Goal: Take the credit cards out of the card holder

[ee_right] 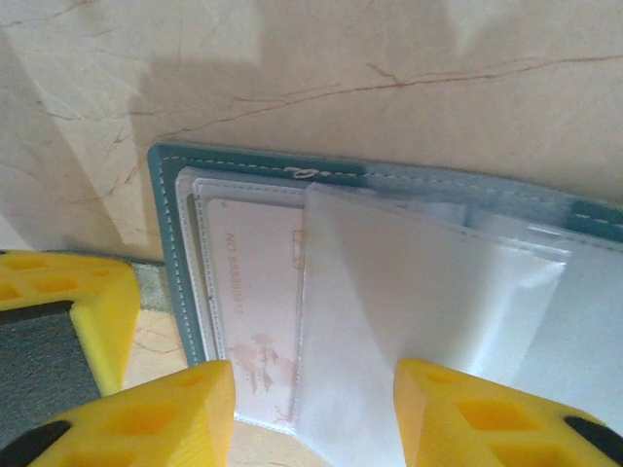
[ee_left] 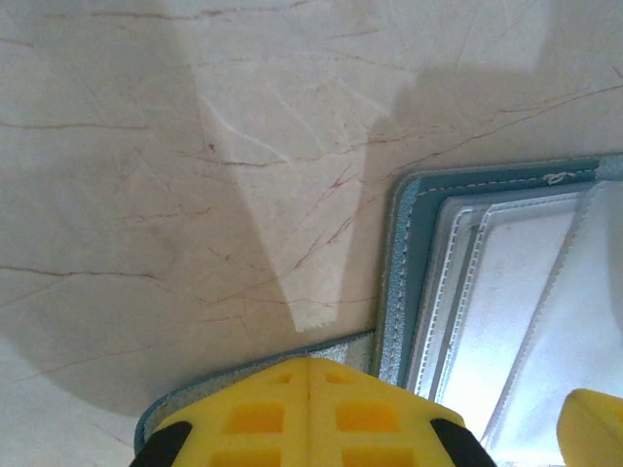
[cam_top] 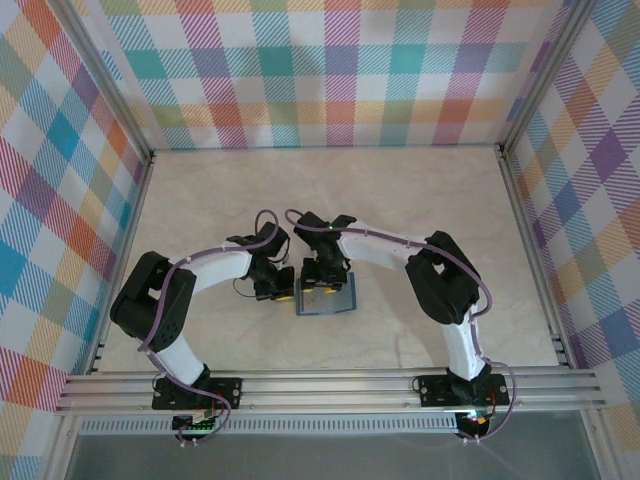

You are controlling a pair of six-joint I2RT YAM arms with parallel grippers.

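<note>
The teal card holder [cam_top: 338, 300] lies open on the table between my two grippers, its clear inner sleeves fanned out. A whitish credit card [ee_right: 255, 292] with faint red print sits inside a clear pocket near the holder's teal edge [ee_right: 175, 233]. My right gripper [ee_right: 311, 375] is open, its yellow fingers straddling a raised clear sleeve [ee_right: 389, 321] without pinching it. My left gripper [ee_left: 310, 365] is shut, its tips lying over the holder's side tab [ee_left: 346, 347] beside the stitched edge of the holder [ee_left: 399, 292]. I cannot tell whether the tab is pinched.
Marble-patterned tabletop [cam_top: 420, 200] surrounds the holder, with chequered walls on three sides and a metal rail [cam_top: 330, 385] along the near edge. The left gripper's yellow finger [ee_right: 68, 302] shows close beside the holder in the right wrist view.
</note>
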